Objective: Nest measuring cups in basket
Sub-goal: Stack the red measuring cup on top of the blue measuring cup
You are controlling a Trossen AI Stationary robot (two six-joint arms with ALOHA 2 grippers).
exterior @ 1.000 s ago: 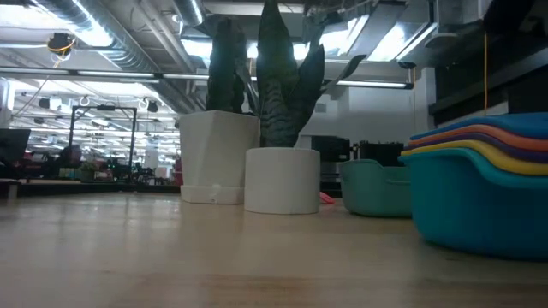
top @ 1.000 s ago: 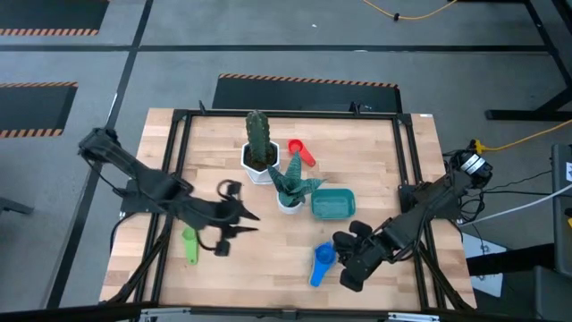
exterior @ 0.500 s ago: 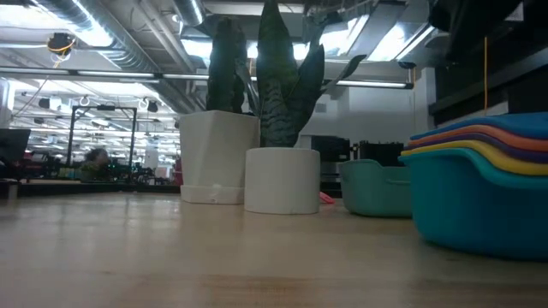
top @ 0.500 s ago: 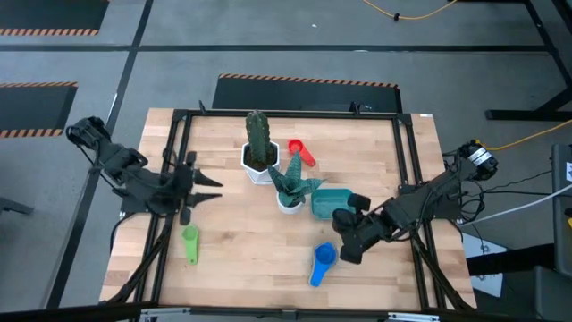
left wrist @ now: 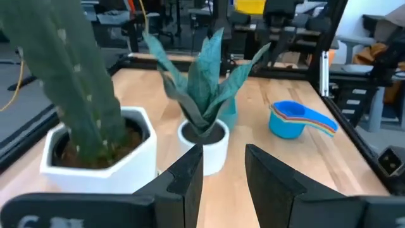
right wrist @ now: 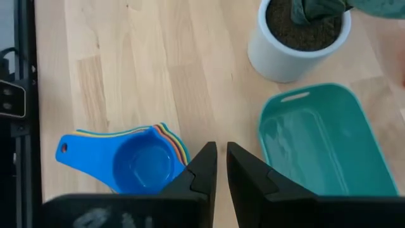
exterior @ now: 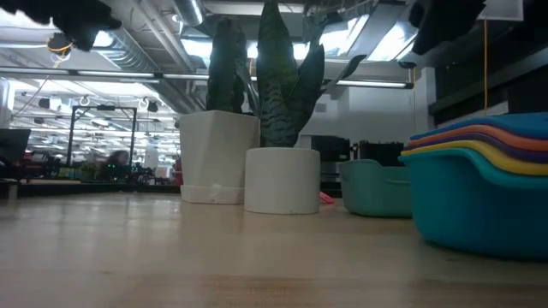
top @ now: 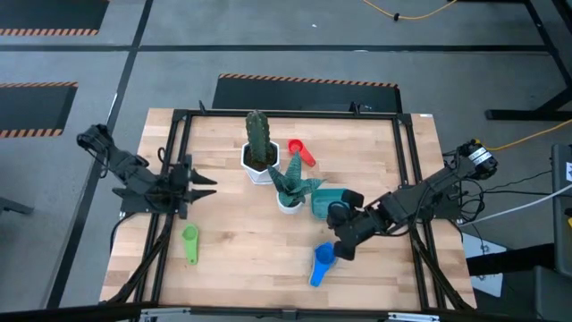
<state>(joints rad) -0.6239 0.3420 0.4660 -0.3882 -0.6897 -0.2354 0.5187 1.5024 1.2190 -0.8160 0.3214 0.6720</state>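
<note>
A nested stack of measuring cups, blue bowl on top with yellow and orange rims showing, rests on its bottom on the table near the near edge. A green cup lies alone at the left. A red cup lies behind the plants. The teal basket stands empty beside the round pot. My right gripper hovers between stack and basket, its fingers almost together, touching nothing. My left gripper is open at the table's left edge.
A white hexagonal cactus pot and a round white pot with a snake plant stand mid-table, just left of the basket. Bare wood lies between the green cup and the stack. A black frame runs along the table's edges.
My left gripper has drawn back from the middle of the table toward the left edge. My right gripper has moved away from the cup stack toward the far side, ending over the basket's near end. The cups, basket and pots have stayed in place.
</note>
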